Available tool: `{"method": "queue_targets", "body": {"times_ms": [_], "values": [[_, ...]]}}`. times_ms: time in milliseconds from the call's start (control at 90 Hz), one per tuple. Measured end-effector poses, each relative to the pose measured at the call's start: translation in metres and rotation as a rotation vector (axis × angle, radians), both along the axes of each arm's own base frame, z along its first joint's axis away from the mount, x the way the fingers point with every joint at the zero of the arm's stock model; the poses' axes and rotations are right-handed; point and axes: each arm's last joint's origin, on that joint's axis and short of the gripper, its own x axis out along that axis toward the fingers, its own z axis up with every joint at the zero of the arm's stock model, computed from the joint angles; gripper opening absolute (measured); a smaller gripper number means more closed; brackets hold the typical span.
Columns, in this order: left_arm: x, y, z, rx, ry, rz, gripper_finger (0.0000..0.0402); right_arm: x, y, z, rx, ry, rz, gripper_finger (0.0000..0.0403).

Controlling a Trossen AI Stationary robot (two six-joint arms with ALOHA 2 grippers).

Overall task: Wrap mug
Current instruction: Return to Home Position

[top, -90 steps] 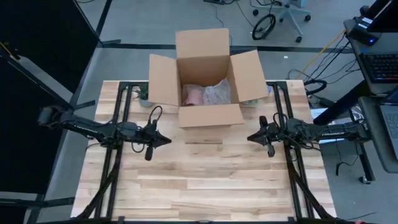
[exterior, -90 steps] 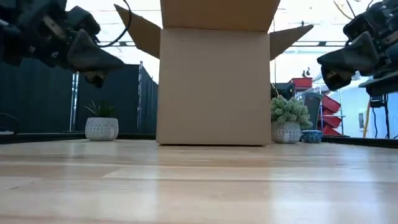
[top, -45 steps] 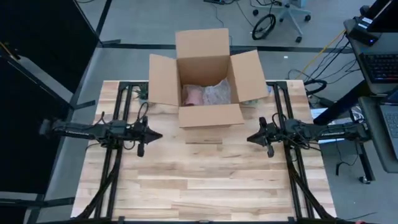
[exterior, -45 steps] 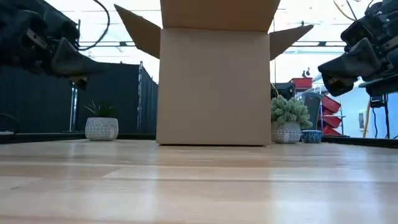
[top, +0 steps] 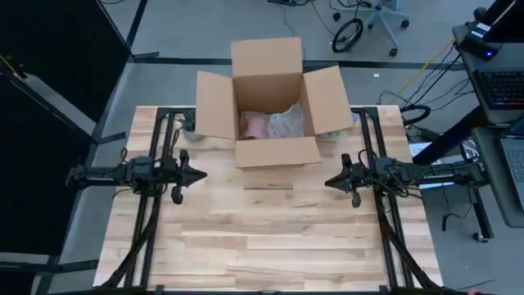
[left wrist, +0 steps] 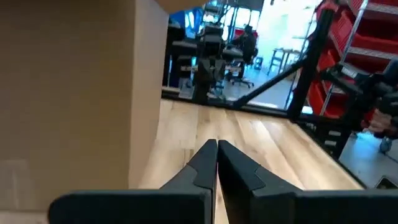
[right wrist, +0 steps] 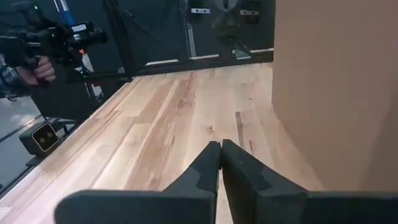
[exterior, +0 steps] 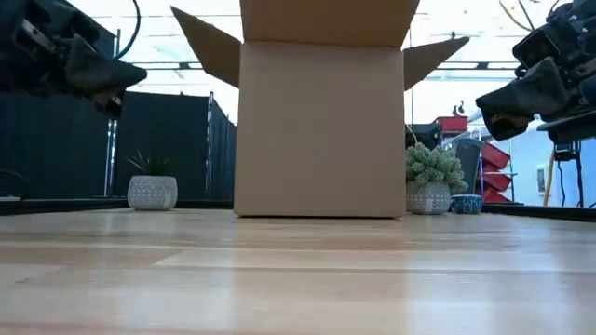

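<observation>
I note wrapped mug (top: 272, 124) inside box (top: 278, 153); left end effector (top: 201, 174) and right end effector (top: 328, 182) flank its front, both closed.

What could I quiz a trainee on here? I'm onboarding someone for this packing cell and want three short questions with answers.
1. True or false: the cardboard box has its flaps folded shut.
2. Where is the wrapped mug? A: in the left end effector. B: inside the box. C: in the right end effector.
3. How do the fingers of the two end effectors stand?

Key: 1. False, the flaps stand open. 2. B. 3. Shut on both, holding nothing.
</observation>
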Motion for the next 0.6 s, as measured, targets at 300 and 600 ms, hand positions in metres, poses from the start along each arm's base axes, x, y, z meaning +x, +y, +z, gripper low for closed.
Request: {"method": "queue_targets", "body": {"times_ms": [300,600], "values": [[0.0002,0.0,-0.0004,0.007,0.005,0.0,0.0,-0.0001,0.0,0.003,-0.075,-0.038,0.01,0.0002],[0.0002,0.0,-0.0003,0.007,0.004,0.0,0.0,-0.0058,0.0007,0.0086,-0.064,-0.107,0.015,0.0002]]}}
